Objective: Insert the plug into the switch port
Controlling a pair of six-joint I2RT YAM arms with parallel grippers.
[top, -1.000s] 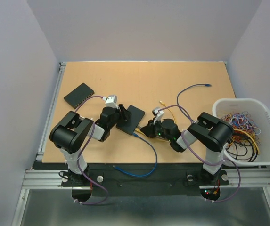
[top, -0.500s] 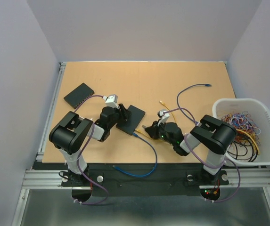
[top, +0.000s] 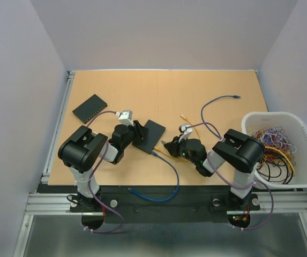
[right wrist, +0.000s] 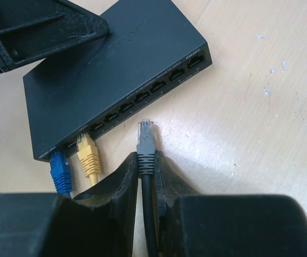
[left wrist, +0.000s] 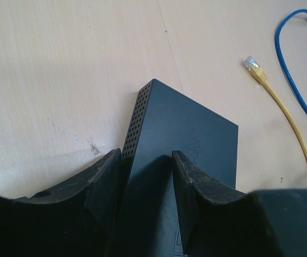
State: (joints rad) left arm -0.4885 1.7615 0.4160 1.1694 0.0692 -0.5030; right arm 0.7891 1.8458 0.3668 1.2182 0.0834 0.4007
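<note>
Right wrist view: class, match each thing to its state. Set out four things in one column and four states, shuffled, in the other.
Things:
1 blue plug
2 yellow plug
3 grey plug
4 switch

States:
A between the left gripper's fingers
B held in the right gripper, outside the ports
C in the leftmost port
D in the third port from the left

Pairs: 1-C, 2-D, 3-B, 4-A

I see the flat black plastic network switch (right wrist: 132, 64) lying on the tan desk (right wrist: 249, 134). Its row of ports faces the plug, the first and third from the left filled and the rest open. The grey-booted clear-tipped plug (right wrist: 145, 140), on a black cable, sits pinched between the jaws of the right gripper (right wrist: 146, 160), its tip aimed at the ports and just short of them.
</note>
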